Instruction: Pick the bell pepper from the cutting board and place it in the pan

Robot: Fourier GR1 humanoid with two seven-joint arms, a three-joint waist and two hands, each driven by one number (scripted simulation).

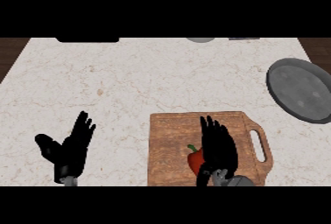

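A pale marbled bench fills the head view, with dark wood showing at its far left and far right corners. A brown wooden cutting board with a slotted handle on its right side lies at the near edge, right of centre. On it sits the red bell pepper with a green stem pointing up and left, resting on the board's lower middle part.

The right robot hand is over the board, its fingers straight and apart, pointing away from the robot. It lies just beside the pepper on the pepper's right and covers part of it; nothing is curled round the pepper, though whether the palm touches it cannot be told.

The left robot hand rests over the bare bench at the lower left, fingers up and spread, thumb out to the left, holding nothing, well apart from the board.

The grey round pan lies at the right edge of the bench, well apart from the board and beyond its handle, partly cut off by the frame.

At the far edge, a black object, a grey round object and a dark flat object are only partly visible.
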